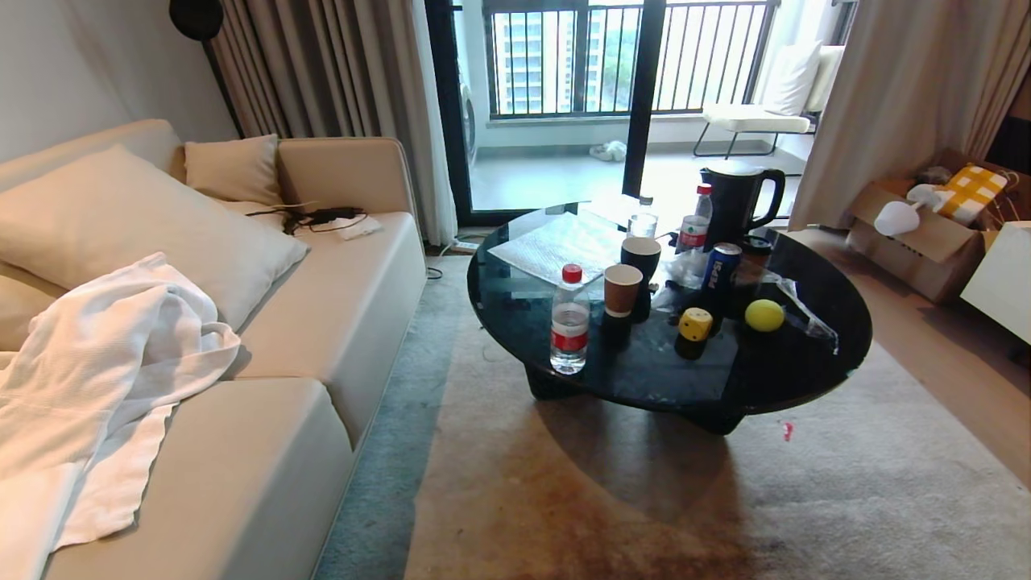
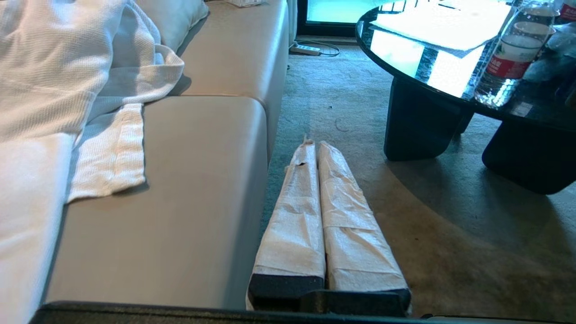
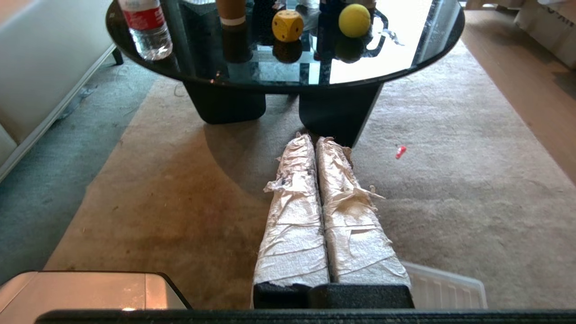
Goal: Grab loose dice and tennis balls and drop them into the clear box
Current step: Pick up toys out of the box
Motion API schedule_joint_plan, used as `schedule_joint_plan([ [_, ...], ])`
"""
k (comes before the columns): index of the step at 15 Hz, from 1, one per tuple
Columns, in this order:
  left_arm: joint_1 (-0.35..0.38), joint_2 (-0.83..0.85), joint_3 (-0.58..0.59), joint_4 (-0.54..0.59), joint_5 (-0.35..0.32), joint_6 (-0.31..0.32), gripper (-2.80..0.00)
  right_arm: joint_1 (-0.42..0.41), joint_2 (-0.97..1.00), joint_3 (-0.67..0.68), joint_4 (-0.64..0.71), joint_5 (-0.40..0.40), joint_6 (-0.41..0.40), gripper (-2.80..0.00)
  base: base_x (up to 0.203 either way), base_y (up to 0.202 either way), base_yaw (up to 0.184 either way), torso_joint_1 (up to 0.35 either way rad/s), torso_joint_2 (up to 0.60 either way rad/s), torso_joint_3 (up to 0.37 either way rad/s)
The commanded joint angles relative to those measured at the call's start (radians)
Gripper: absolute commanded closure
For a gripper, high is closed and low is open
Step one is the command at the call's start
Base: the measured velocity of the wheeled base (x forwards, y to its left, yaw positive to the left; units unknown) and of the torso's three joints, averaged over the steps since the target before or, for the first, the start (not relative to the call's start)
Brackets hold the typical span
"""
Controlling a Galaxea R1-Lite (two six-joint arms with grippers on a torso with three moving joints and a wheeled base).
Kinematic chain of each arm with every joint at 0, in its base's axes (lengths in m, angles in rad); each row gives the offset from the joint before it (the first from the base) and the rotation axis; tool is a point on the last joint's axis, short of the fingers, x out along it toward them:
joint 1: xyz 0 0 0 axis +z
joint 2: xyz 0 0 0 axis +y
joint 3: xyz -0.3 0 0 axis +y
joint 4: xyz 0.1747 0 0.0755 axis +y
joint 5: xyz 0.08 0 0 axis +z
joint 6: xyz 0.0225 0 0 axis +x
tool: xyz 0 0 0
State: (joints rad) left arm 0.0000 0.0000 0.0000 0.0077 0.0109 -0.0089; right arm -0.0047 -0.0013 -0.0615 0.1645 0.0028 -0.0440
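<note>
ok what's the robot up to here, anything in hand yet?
Nothing in hand. Both arms are moving over the carpet: the left gripper beside the sofa, the right gripper facing the round black table, both shut and empty. On the table, a yellow die and a tennis ball sit untouched among bottles, cups and a Pepsi can. A bit of clear ribbed plastic lies on the carpet by the right gripper; I can't tell whether it's the box.
</note>
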Motion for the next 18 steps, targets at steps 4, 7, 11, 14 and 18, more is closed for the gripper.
schedule_joint_plan([
  [4,0.000,0.002,0.002,0.000,0.000,0.000,0.00,0.000,0.000,0.000,0.001,0.000,0.000,0.00,0.187,0.000,0.000,0.000,0.00,0.004],
  [7,0.000,0.000,0.002,0.000,0.000,0.000,0.00,0.000,0.000,0.000,0.001,0.000,0.000,0.00,0.183,0.000,-0.001,0.006,0.00,0.002],
  [11,0.000,0.000,0.002,0.000,0.000,0.000,0.00,0.000,0.000,0.000,0.001,0.000,0.000,0.00,0.182,0.000,-0.002,0.004,0.00,0.003],
  [14,0.000,0.000,0.002,0.000,0.000,0.000,0.00,0.000,0.000,0.000,0.001,0.000,0.000,0.00,0.183,0.000,-0.001,0.001,0.00,0.004],
  [18,0.000,0.000,0.002,0.000,0.000,0.000,0.00,0.000,0.000,0.000,0.001,0.000,0.000,0.00,0.183,0.000,0.000,0.002,0.00,0.002],
])
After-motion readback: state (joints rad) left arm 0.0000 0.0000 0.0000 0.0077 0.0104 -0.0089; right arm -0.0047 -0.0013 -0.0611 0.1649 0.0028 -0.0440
